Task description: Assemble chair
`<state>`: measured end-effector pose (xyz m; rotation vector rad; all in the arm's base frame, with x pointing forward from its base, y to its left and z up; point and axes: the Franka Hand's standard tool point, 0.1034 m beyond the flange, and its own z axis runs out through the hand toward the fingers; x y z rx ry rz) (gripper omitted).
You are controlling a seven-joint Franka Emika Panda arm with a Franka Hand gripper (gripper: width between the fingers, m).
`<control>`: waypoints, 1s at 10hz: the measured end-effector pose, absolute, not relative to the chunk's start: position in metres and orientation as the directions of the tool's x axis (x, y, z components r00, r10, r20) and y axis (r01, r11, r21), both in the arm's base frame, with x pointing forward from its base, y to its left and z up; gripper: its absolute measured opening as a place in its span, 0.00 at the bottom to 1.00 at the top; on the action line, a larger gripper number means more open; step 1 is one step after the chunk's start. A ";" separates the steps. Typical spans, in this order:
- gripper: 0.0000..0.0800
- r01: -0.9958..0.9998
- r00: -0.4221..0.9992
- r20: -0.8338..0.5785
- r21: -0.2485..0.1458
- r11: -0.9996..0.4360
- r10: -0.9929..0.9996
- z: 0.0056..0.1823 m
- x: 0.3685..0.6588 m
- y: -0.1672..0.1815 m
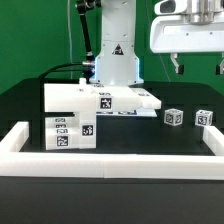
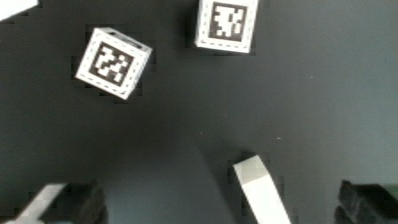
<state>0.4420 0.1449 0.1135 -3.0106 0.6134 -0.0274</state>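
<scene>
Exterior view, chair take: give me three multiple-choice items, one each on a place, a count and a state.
1. Where do the small tagged blocks lie relative to the stacked chair parts?
A. on the exterior view's right of them
B. on top of them
C. on the exterior view's left of them

2. How many small blocks lie apart from the stack?
A. one
B. two
C. four

3. What state is the gripper in?
A. shut on a block
B. open, holding nothing
C. shut and empty

Answers:
1 A: both blocks sit to that side, clear of the stack.
2 B: two tagged blocks show there, side by side.
3 B: its jaws stand wide apart with nothing between them.
</scene>
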 end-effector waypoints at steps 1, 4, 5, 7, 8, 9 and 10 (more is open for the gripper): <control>0.81 -0.409 0.912 0.005 -0.053 -0.911 -0.410 0.109 0.441 0.145; 0.81 -0.414 0.910 0.005 -0.055 -0.909 -0.415 0.109 0.442 0.143; 0.81 -0.417 0.908 0.010 -0.057 -0.907 -0.419 0.109 0.441 0.143; 0.81 -0.427 0.903 0.030 -0.053 -0.903 -0.429 0.100 0.434 0.150; 0.81 -0.429 0.901 0.042 -0.052 -0.902 -0.431 0.098 0.434 0.155; 0.81 -0.434 0.898 0.052 -0.054 -0.899 -0.437 0.096 0.434 0.159; 0.81 -0.449 0.890 0.061 -0.054 -0.892 -0.452 0.094 0.434 0.162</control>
